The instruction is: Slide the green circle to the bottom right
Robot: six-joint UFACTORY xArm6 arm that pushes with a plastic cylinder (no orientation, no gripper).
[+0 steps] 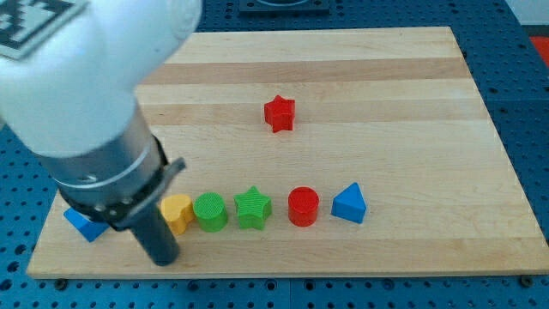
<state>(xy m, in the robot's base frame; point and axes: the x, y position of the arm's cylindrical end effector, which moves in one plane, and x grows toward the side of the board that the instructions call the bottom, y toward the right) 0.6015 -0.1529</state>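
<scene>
My tip [163, 257] sits bare near the board's [386, 249] bottom left, touching nothing. Green circle [210, 211] lies up-right of it, near, between the yellow block [177, 212] and green star [253, 208].

A lab bench: wooden board [343, 77] on a blue perforated table [523, 103], fiducial-tagged robot arm [77, 77].

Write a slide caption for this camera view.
My tip sits left of the yellow block, green circle and green star row.
</scene>
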